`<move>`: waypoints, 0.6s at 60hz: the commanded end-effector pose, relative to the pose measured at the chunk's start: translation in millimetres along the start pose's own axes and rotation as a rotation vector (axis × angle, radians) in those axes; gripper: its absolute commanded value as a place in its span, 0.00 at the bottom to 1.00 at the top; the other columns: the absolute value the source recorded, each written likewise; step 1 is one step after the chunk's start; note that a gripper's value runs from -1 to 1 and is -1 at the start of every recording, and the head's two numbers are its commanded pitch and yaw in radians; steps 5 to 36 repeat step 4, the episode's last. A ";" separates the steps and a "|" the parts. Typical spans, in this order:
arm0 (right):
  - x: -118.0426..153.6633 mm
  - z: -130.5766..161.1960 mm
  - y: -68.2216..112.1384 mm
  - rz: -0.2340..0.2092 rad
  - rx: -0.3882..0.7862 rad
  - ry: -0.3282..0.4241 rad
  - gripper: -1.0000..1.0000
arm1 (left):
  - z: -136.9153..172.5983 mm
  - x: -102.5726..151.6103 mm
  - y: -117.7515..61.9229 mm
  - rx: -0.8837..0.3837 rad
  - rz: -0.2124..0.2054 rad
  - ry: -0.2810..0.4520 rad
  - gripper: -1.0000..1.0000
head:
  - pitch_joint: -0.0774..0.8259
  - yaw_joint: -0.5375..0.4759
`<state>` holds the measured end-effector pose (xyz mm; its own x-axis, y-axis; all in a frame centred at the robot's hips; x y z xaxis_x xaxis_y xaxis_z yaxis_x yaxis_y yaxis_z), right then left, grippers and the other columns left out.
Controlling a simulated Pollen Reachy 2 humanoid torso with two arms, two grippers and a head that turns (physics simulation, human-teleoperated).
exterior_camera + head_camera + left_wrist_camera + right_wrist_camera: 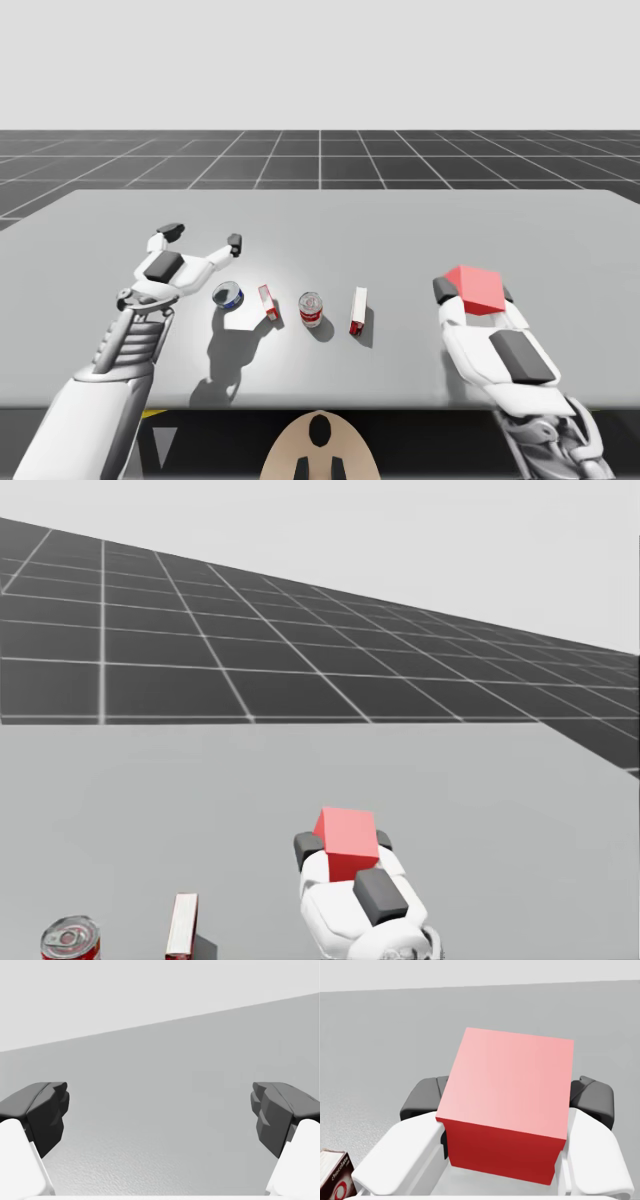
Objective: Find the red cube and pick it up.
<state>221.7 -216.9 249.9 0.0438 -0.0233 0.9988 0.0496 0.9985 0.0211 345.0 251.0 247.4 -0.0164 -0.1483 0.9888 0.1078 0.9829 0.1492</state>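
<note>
My right end effector (474, 293) is gripping the red cube (476, 286), with its dark fingers (443, 291) closing on the cube from both sides. My left end effector (203, 237) is hanging over the grey desk (400, 215) with its fingers spread wide apart. Between the two end effectors, nearer the left one, four things are standing in a row: a blue round can (228, 296), a small red-and-white box (268, 301), a red can (311, 309) and a taller red-and-white box (358, 310).

The grey bench (400, 225) carries four things in a row near its front edge. From left: a blue can (228, 296), a small red-and-white box (268, 301), a red-and-white can (311, 309) and a taller red-and-white box (358, 310).
</note>
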 end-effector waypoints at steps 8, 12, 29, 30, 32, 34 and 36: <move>80.1 17.2 8.9 0.050 0.068 -0.251 1.00 | 0.6 1.3 2.0 0.002 0.003 -0.006 0.00 | 0.39 0.09; 80.1 17.2 8.9 0.050 0.068 -0.251 1.00 | 0.6 1.3 2.0 0.002 0.003 -0.006 0.00 | 0.39 0.09; 80.1 17.2 8.9 0.050 0.068 -0.251 1.00 | 0.6 1.3 2.0 0.002 0.003 -0.006 0.00 | 0.39 0.09; 80.1 17.2 8.9 0.050 0.068 -0.251 1.00 | 0.6 1.3 2.0 0.002 0.003 -0.006 0.00 | 0.39 0.09; 80.1 17.2 8.9 0.050 0.068 -0.251 1.00 | 0.6 1.3 2.0 0.002 0.003 -0.006 0.00 | 0.39 0.09; 80.1 17.2 8.9 0.050 0.068 -0.251 1.00 | 0.6 1.3 2.0 0.002 0.003 -0.006 0.00 | 0.39 0.09; 80.1 17.2 8.9 0.050 0.068 -0.251 1.00 | 0.6 1.3 2.0 0.002 0.003 -0.006 0.00 | 0.39 0.09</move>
